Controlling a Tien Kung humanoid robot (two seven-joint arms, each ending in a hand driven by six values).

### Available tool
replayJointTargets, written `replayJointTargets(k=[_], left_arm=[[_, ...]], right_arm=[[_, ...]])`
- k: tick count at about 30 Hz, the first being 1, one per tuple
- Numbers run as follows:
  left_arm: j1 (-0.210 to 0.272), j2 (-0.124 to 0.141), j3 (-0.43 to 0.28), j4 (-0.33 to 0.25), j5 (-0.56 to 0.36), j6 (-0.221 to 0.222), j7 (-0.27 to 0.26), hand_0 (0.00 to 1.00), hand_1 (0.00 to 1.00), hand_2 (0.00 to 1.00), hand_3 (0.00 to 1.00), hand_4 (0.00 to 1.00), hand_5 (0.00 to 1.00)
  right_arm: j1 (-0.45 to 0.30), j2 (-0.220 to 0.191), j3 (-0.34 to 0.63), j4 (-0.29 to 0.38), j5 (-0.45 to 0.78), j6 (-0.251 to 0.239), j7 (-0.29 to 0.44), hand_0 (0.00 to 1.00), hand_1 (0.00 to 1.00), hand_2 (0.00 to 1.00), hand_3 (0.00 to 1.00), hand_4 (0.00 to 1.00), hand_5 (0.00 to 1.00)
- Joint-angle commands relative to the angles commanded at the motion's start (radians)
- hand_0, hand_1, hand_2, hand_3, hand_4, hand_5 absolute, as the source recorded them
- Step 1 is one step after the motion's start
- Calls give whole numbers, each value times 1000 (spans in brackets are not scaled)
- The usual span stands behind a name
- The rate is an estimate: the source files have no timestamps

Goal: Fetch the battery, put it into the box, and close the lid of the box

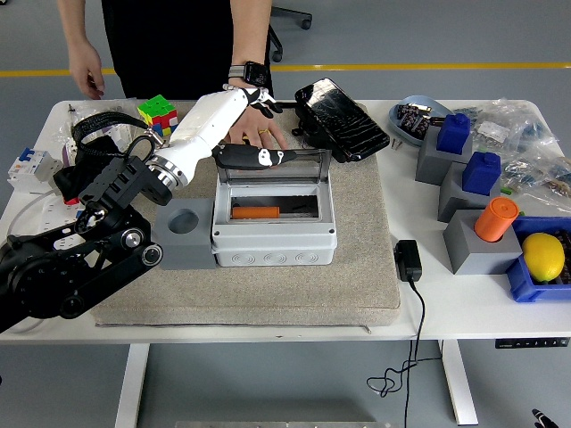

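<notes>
One view only, from the head camera.

Left hand point(234, 120): white shell with black fingers, reaching in from the lower left to the upper centre of the frame, raised over the far edge of the box. Fingers point(263, 96) are apart and loosely extended toward the upper right, holding nothing; the black thumb point(254, 157) lies along the top edge of the lid.

Box point(275, 234): light grey, centre of frame, on a beige mat point(357, 267). Its clear lid point(277, 166) stands open, tilted back at the far side.

Battery point(255, 212): orange cylinder lying on its side inside the box, toward the left of the cavity.

Grey block point(184, 234): touching the left wall of the box, round hole in its top.

Person: stands at the top of the frame, far side of the table. One hand point(255, 127) rests flat on the mat just behind the lid, partly hidden by the robot's hand; the other hand point(86, 71) hangs at the upper left, apart from the table.

Other items: colour cube point(158, 111) at upper left; black pouch point(341, 119) right of the lid; orange cylinder point(495, 218) on a grey stand and a lemon point(543, 255) in a blue tray at the right edge; black charger point(408, 260) just off the mat's right side.
</notes>
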Motion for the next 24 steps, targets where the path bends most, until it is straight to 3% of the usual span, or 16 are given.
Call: replayJointTargets(k=[3, 4, 9, 10, 11, 19, 24], left_arm=[[-4, 7, 10, -12, 10, -60, 62, 712, 722, 666, 686, 988, 529], [-5, 10, 12, -18, 12, -74, 76, 587, 638, 602, 657, 990, 533], [-3, 35, 11, -79, 1, -154, 144, 587, 638, 602, 657, 990, 533], [-2, 41, 11, -93, -3, -166, 153, 478, 588, 565, 635, 990, 532], [0, 46, 11, -107, -7, -177, 161, 478, 588, 565, 635, 990, 532], [23, 75, 24, -202, -41, -210, 189, 446, 564, 548, 622, 993, 536], [31, 53, 69, -168, -64, -200, 176, 435, 556, 540, 620, 998, 549]], right_arm=[[0, 0, 1, 0, 0, 0, 0, 565, 556, 500, 464, 823, 373], [-1, 0, 2, 0, 0, 0, 0, 565, 557, 499, 465, 823, 373], [-1, 0, 2, 1, 0, 1, 1, 565, 557, 499, 465, 823, 373], [-1, 0, 2, 1, -1, 1, 1, 565, 556, 499, 465, 823, 374], [-1, -1, 2, 1, -1, 1, 1, 565, 556, 499, 465, 823, 374], [-1, 0, 2, 1, 0, 2, 1, 565, 558, 499, 464, 823, 373], [0, 0, 1, 1, 1, 2, 1, 565, 557, 499, 464, 823, 373]])
